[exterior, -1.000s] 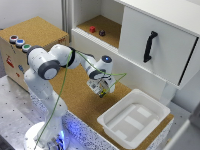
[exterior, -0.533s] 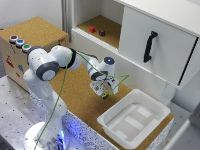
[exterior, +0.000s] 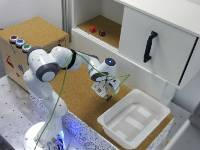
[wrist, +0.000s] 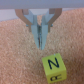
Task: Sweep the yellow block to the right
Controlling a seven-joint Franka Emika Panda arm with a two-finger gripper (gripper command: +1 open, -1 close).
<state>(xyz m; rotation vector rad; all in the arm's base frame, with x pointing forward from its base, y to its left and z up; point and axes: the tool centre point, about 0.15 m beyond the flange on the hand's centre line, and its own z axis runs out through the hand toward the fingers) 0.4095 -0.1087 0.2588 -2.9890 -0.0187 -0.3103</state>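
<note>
The wrist view shows the yellow block [wrist: 53,70] plainly: a small yellow cube resting on the cork surface [wrist: 17,60], just ahead of the gripper [wrist: 41,46] and a little to one side of it, not touching. Its upper face carries a dark letter N, and the face below bears another dark mark, too blurred to read. In that view the two fingers [wrist: 39,35] are pressed together into a single narrow tip, with nothing between them.

The exterior view does not show the block at all; the gripper [exterior: 107,95] and wrist hang low over the cork tabletop [exterior: 80,95] and cover the spot where it would lie. What this view adds is the setting. A white tray [exterior: 134,117] sits just beside the gripper toward the exterior view's right. A thin green cable [exterior: 75,80] loops along the arm and past the wrist. Behind stands a white cabinet [exterior: 150,35] with a black handle [exterior: 149,46], and in its open cork-lined shelf lie a small red block [exterior: 92,29] and a dark round object [exterior: 102,33]. At the exterior view's left a cork-topped box [exterior: 40,35] carries three round buttons [exterior: 20,43]; any lettering on it is too small to read.
</note>
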